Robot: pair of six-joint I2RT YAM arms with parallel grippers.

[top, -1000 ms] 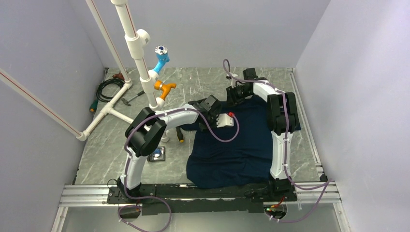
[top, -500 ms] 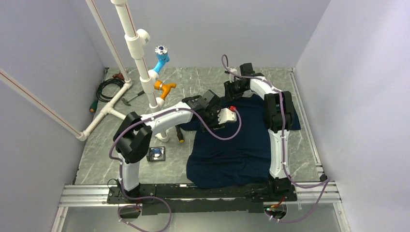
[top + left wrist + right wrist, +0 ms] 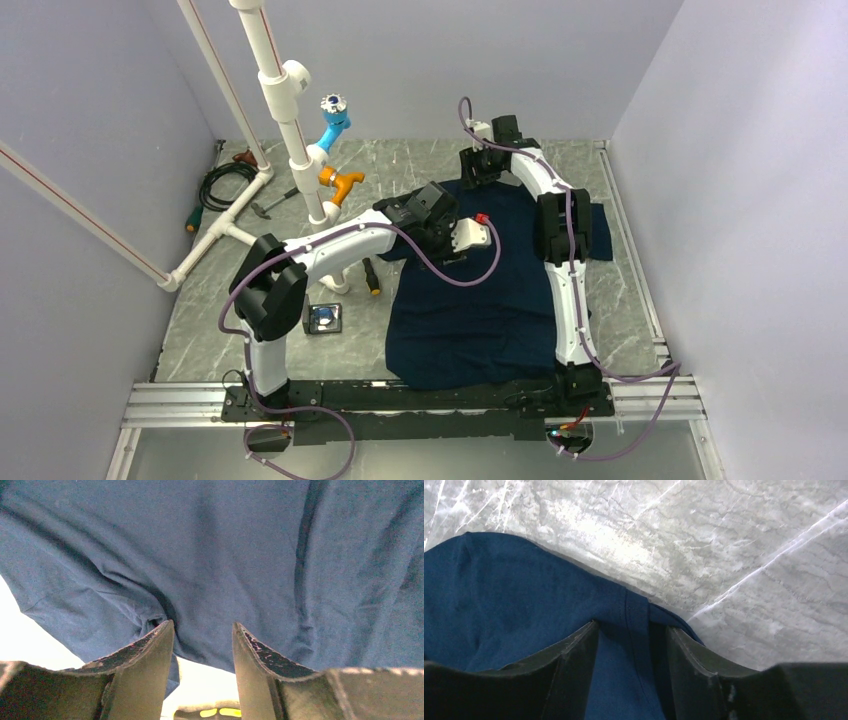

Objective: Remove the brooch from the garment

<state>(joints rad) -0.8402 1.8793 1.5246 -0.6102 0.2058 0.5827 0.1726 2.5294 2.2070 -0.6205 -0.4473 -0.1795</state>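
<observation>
Surface [image 3: 190, 330] of grey marble pattern carries the garment [image 3: 480, 310], which is spread flat at centre-right with its near hem close to the arm bases. The cloth is soft and nothing pins it down, so closing on a single layer would probably drag or bunch the whole garment instead of freeing the brooch, and new folds could bury it. The white pipe frame [image 3: 290, 130] stands at far left, just beside the left arm; a wide swing of that arm could strike it. The left hand [image 3: 202, 625] is over the far-left part of the garment, jaws apart and holding nothing, with a crease [image 3: 150, 612] well below one fingertip. Closing here would likely catch only air. The right hand [image 3: 631, 625] is at the far edge of the garment, jaws apart, straddling the hem band [image 3: 636, 612] without pinching it. Closing here would seize the hem only. The brooch cannot be made out on the cloth in any view. A small round blue-grey item [image 3: 324, 318] rests on a dark square pad [image 3: 339, 311] on the surface left of the garment, apart from the cloth; it is too small to confirm as the brooch. Acting before the brooch is located risks a blind grasp of cloth alone.
</observation>
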